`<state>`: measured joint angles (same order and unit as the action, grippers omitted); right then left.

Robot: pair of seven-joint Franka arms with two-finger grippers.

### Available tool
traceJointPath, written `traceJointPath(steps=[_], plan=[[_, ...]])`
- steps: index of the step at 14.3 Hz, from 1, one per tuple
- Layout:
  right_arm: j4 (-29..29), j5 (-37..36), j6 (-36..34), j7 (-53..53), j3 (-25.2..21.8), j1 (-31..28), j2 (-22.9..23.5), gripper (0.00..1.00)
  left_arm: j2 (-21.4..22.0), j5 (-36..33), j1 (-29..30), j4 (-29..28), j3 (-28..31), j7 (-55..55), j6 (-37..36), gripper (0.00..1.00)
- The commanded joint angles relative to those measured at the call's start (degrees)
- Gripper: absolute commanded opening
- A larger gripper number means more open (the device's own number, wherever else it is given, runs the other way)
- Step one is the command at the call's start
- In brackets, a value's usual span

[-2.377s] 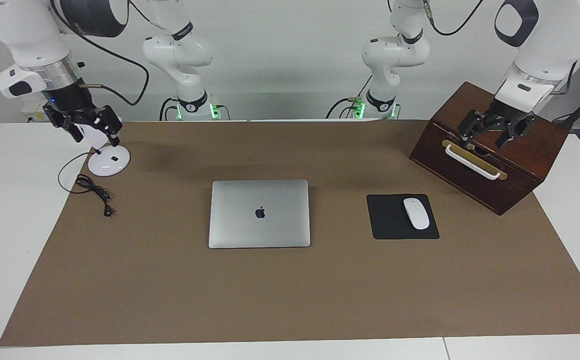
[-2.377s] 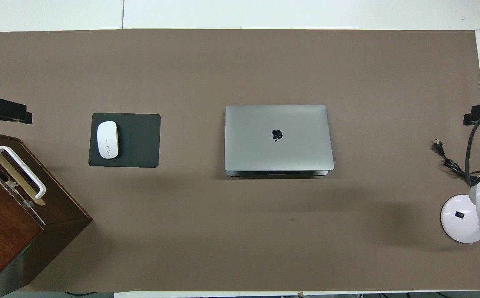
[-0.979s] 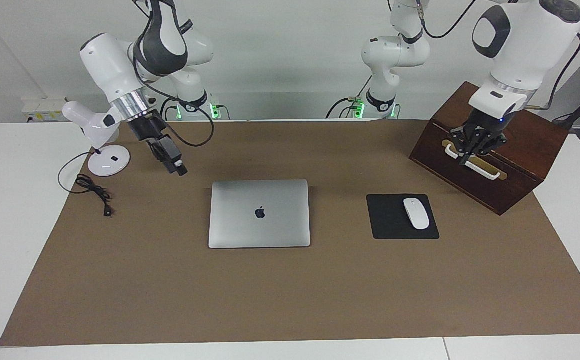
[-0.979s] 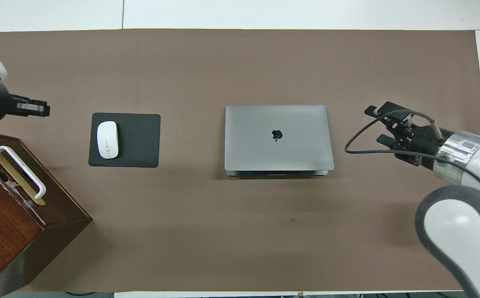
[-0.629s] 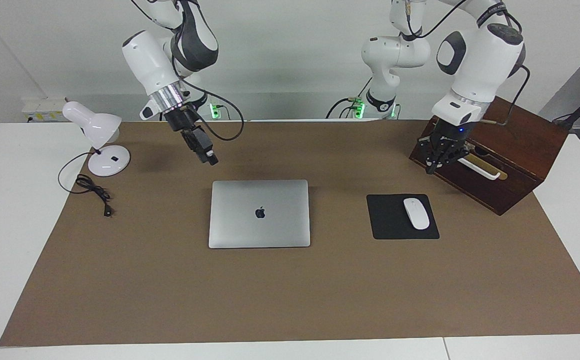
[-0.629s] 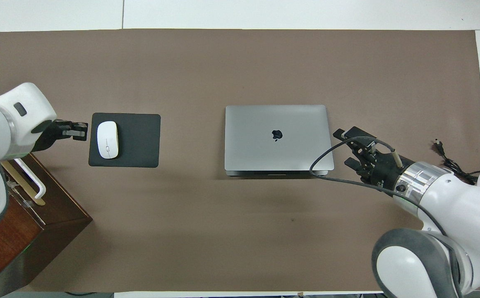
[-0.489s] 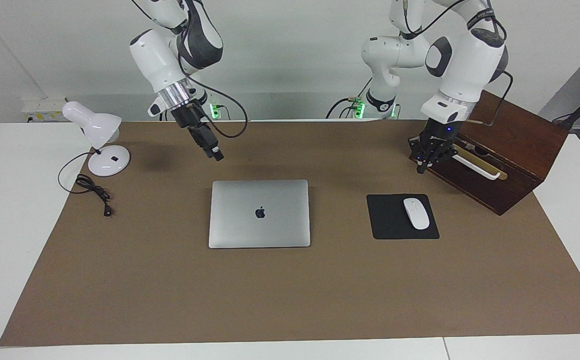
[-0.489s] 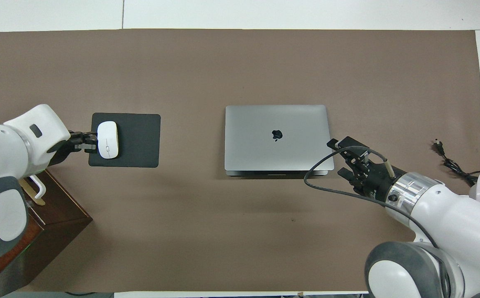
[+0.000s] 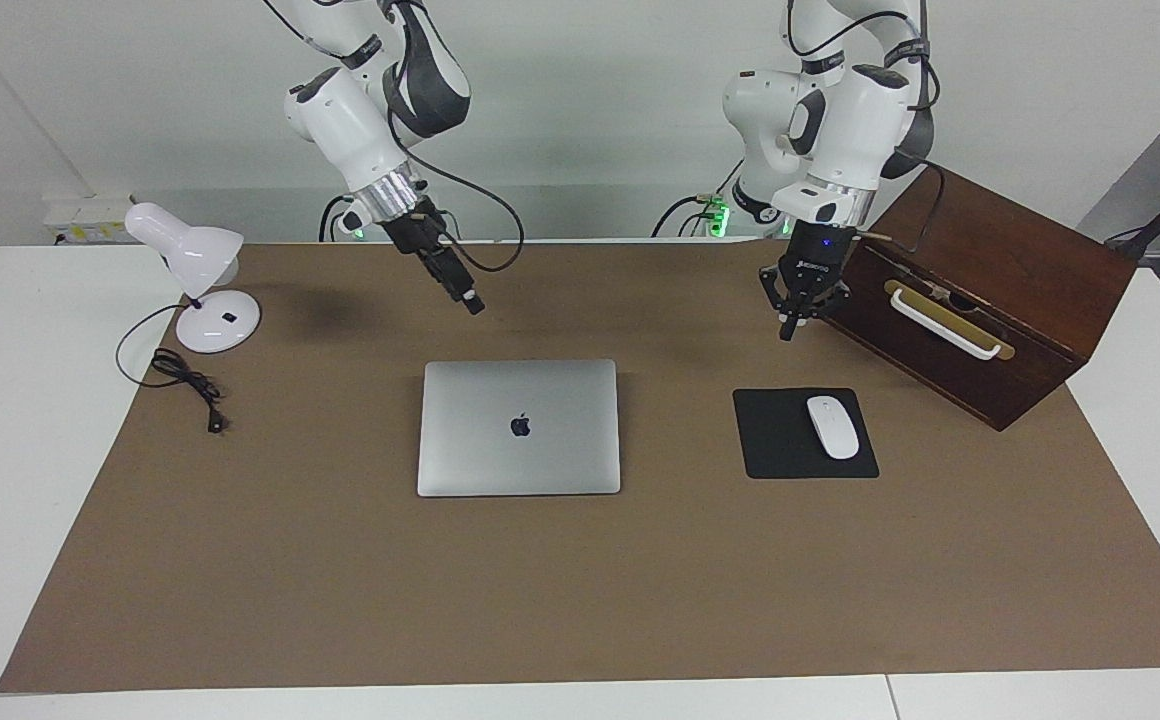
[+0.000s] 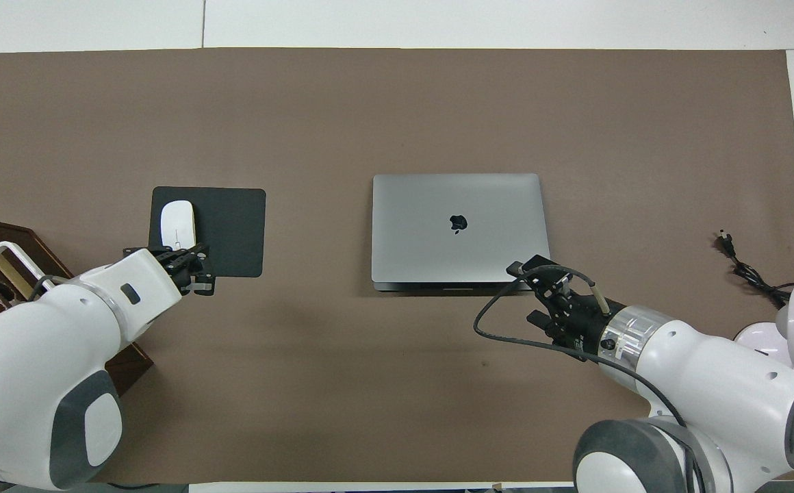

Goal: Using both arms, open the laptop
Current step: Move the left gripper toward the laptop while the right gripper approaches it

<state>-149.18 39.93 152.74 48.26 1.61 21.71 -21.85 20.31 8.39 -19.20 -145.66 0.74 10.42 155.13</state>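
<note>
Left gripper (image 9: 787,331), fingertips pressed together, hanging empty over the brown mat (image 9: 580,600) beside the wooden box (image 9: 1000,300). Right gripper (image 9: 473,304), wide open, hanging tilted above the mat near the laptop's edge nearest the robots. Laptop (image 9: 519,428) lying closed, flat, mid-mat, untouched. Mouse (image 9: 832,427) sitting on the mouse pad (image 9: 775,440) beside it; lamp (image 9: 202,290) standing at the right arm's end.

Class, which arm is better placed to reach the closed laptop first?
Right. The right gripper hangs well above the mat by the laptop; the left gripper, shut, hangs by the wooden box.
</note>
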Motion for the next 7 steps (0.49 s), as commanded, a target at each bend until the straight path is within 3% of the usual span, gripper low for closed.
traceJointPath(steps=[1,4,7], plan=[[-0.32,1.55,-0.69,1.30,-0.03,0.00,1.45,1.00,1.75,1.28,-4.51,-6.47,0.75,0.92,9.55,0.00],[-0.24,1.55,-0.08,1.66,-0.03,0.00,4.09,1.00,0.96,1.28,-7.77,-9.20,0.75,0.74,15.71,0.00],[-0.24,1.46,0.45,0.87,-0.03,-0.79,6.11,1.00,-2.55,1.28,-11.45,-11.93,0.75,-0.74,24.76,0.00]])
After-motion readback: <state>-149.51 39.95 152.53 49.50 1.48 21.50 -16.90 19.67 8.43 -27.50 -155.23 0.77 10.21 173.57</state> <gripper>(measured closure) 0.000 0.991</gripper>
